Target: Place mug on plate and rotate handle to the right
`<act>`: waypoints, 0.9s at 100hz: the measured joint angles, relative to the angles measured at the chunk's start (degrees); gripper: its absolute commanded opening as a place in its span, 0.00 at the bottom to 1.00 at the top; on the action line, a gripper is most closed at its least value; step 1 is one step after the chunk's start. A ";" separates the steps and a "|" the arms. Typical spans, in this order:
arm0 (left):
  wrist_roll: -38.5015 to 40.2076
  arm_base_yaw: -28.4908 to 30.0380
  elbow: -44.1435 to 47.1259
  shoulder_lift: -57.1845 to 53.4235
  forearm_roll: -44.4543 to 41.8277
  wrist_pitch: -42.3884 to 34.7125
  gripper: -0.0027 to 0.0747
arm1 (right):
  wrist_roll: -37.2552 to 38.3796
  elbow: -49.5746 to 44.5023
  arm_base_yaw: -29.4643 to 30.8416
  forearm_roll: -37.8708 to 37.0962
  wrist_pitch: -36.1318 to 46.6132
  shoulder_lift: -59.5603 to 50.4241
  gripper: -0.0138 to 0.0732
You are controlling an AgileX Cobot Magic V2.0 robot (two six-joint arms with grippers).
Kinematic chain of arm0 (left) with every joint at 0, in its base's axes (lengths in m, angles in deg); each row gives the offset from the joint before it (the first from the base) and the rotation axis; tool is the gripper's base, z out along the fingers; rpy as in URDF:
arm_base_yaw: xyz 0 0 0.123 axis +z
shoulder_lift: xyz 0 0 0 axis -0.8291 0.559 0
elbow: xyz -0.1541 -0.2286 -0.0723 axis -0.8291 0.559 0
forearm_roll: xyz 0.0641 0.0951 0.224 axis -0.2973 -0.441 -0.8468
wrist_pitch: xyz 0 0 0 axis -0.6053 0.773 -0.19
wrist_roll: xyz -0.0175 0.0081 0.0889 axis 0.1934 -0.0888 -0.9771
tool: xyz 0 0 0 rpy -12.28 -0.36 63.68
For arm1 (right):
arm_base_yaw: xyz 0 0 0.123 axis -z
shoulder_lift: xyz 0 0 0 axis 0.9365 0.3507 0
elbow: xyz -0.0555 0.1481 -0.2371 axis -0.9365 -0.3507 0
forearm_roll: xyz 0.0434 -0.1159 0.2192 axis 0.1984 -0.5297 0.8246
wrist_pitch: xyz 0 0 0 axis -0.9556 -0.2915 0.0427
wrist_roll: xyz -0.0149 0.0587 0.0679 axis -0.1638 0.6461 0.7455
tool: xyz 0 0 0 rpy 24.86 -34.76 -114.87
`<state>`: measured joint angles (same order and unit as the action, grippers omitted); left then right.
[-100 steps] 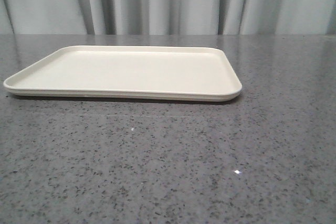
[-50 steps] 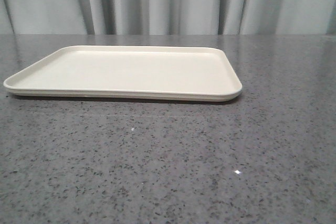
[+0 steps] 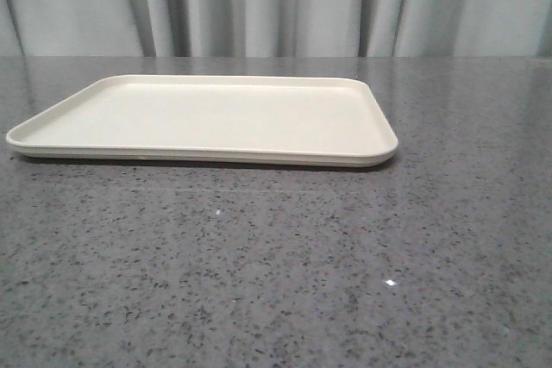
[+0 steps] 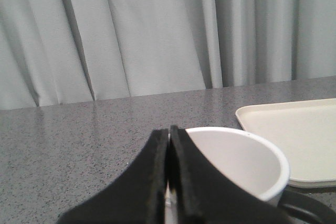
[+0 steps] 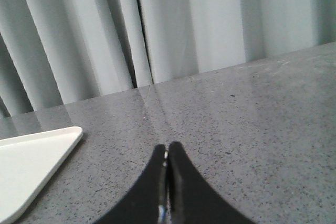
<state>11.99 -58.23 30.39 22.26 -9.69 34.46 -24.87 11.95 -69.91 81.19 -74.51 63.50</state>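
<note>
Item one: the left pincer (image 4: 169,182), which we recorded with its black fingers pressed together, nothing between them, held over the near side of the mug.

Item two: the mug (image 4: 247,163), white, open mouth up, standing on the speckled grey surface (image 4: 79,135) just short of the plate; we saw it in the left wrist view only. Its black handle (image 4: 304,211) showed at the lower edge of that view, on the side where the plate lay.

Item three: the right pincer (image 5: 167,182), fingers likewise together and empty, above bare grey surface, a corner of the plate off to one side.

Item four: the plate (image 3: 207,118), cream, rectangular, low-rimmed, lying flat on the surface; we noted nothing on it.

Item five: pale pleated curtain (image 3: 276,2) behind the far edge of the surface.
</note>
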 measured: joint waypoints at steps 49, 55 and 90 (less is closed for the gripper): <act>0.04 0.00 0.00 0.00 0.00 -0.13 0.01 | -0.12 0.00 0.00 -0.55 0.00 0.00 0.03; 0.04 0.00 0.00 0.00 0.00 -0.16 0.01 | -0.12 0.00 0.00 -0.55 0.00 0.00 0.03; 0.04 0.00 0.00 0.00 0.00 -0.25 0.01 | -0.15 0.00 0.00 -0.64 0.00 0.00 0.03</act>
<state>12.03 -58.23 30.39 22.26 -9.69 34.21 -25.02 11.95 -69.91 80.55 -74.51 63.50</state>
